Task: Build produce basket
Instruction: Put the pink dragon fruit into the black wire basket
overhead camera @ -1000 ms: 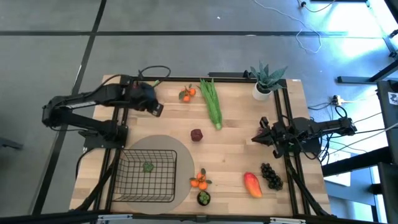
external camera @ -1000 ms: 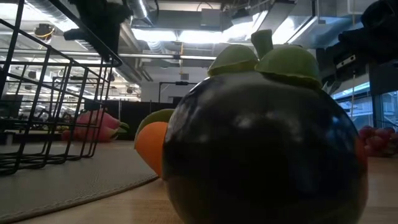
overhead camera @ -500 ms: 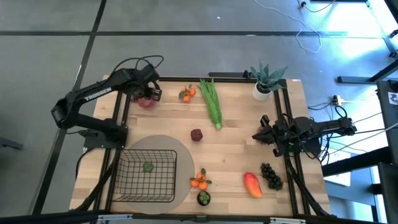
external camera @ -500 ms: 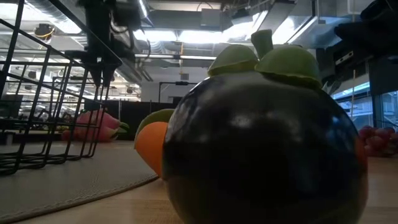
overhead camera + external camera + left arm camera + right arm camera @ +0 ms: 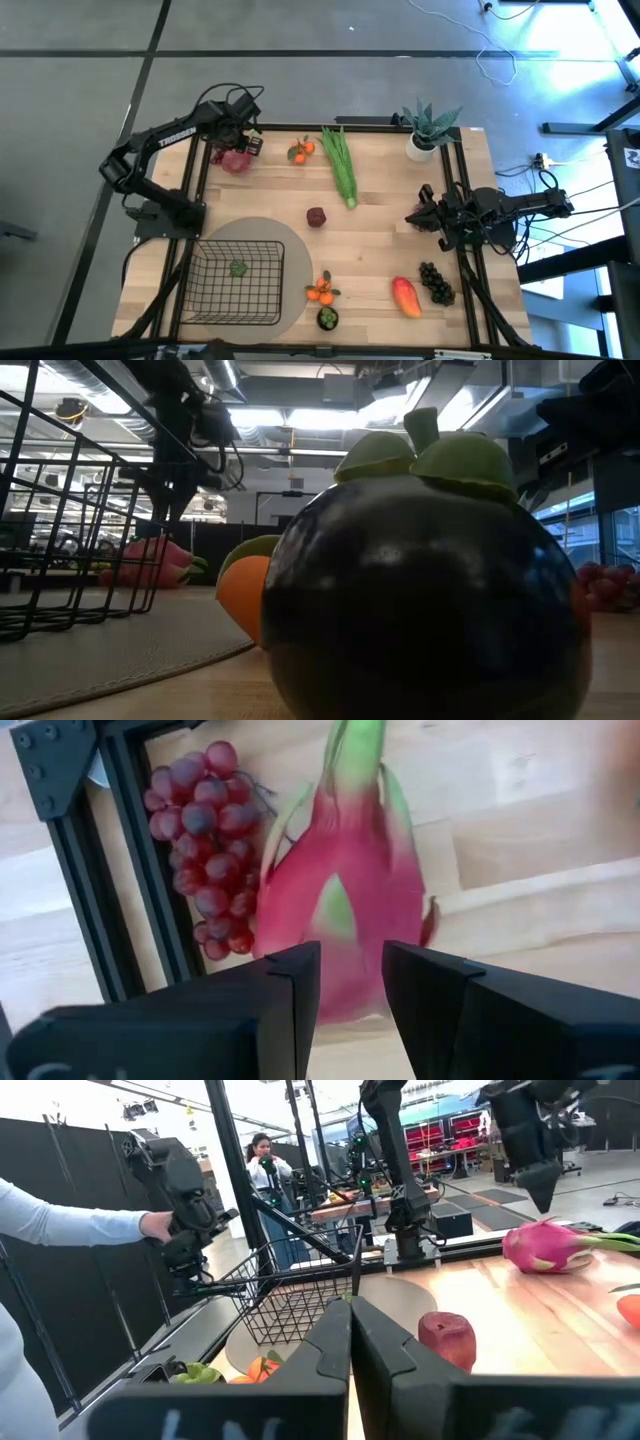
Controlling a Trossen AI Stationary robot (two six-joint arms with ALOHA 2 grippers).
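While the left gripper (image 5: 240,148) is hovering with fingers apart over the dragon fruit (image 5: 235,160) at ten o'clock, it should be straddling the fruit's middle, clear of the grapes (image 5: 202,845); the right gripper (image 5: 416,220) is waiting shut.

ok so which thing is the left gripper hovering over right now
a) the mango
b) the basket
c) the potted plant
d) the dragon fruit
d: the left gripper hangs open right above the pink dragon fruit near the table's far left corner, with red grapes beside it; in the high view it is nowhere near the basket.
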